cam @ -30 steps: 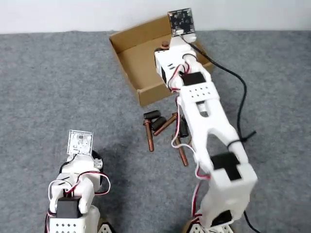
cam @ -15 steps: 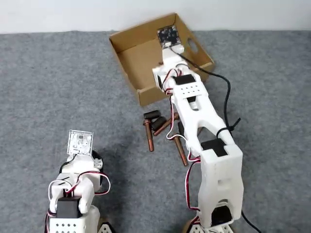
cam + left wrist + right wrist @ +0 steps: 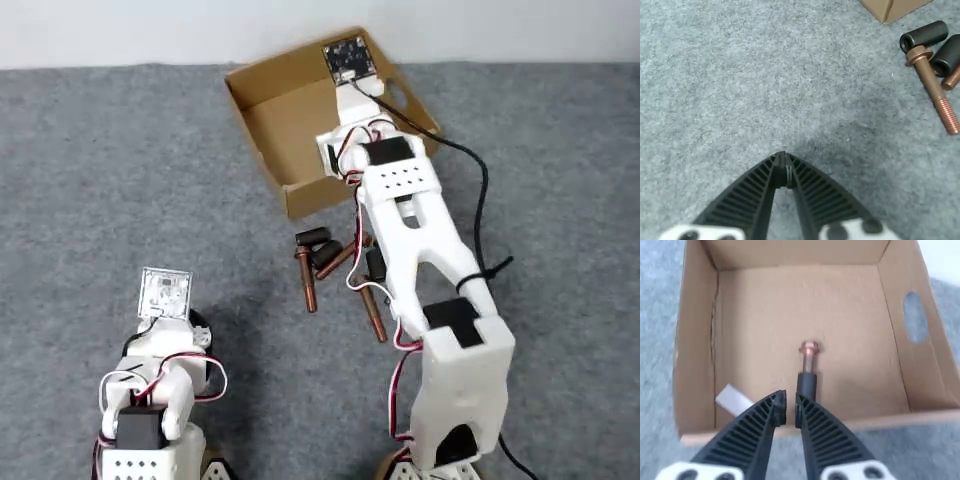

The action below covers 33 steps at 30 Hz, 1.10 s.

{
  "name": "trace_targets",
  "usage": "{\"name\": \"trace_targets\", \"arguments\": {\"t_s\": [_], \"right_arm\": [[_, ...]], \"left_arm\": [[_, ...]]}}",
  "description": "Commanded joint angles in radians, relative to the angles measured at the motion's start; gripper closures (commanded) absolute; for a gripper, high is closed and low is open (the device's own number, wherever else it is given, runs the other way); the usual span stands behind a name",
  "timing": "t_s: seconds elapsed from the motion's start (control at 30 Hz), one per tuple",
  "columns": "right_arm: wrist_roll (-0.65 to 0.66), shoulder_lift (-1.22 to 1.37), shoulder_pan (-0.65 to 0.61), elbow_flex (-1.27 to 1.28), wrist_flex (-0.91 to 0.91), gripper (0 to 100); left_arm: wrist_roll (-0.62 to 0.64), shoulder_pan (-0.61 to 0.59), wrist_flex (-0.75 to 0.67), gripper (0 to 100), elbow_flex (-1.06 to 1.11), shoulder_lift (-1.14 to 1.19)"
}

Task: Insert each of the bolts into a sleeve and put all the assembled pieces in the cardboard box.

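The cardboard box [image 3: 262,130] stands at the back of the table, and my right arm [image 3: 400,185] stretches over its near wall. Inside the box [image 3: 695,340] lies one copper bolt pushed into a black sleeve [image 3: 807,375], just beyond my right gripper [image 3: 790,401]. Its fingers are a narrow gap apart and hold nothing. Loose copper bolts [image 3: 307,280] and black sleeves [image 3: 313,237] lie in a cluster in front of the box. My left gripper [image 3: 784,170] is shut and empty over bare carpet, with a bolt [image 3: 934,92] and a sleeve [image 3: 924,35] farther off.
A small white strip [image 3: 733,400] lies in a near corner of the box. Grey carpet [image 3: 120,180] covers the table. My left arm [image 3: 160,380] is folded back at the near left. A black cable [image 3: 470,150] trails from the right arm.
My right arm came down lower over the box. The left arm and the loose parts have not moved.
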Motion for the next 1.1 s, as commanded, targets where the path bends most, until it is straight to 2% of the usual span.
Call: {"name": "trace_targets", "arguments": {"t_s": [0.0,0.27,0.43,0.6,0.77,1.07], "right_arm": [[0.014,-0.124,-0.005,-0.049,0.120,99.0],[0.021,-0.157,0.004,-0.048,0.455,99.0],[0.241,-0.133,0.004,-0.044,0.590,99.0],[0.299,-0.041,0.058,-0.048,0.627,97.2],[0.328,0.022,0.102,-0.048,0.630,83.5],[0.342,0.137,0.111,-0.049,0.618,86.9]], "left_arm": [[-0.005,0.000,-0.029,99,-0.005,-0.005],[-0.005,-0.002,-0.029,99,-0.005,-0.005],[-0.005,-0.002,-0.029,99,-0.005,-0.005],[-0.005,-0.002,-0.029,99,-0.005,-0.005],[-0.005,-0.003,-0.029,99,-0.005,-0.005],[-0.005,-0.003,-0.041,99,-0.005,-0.005]]}}
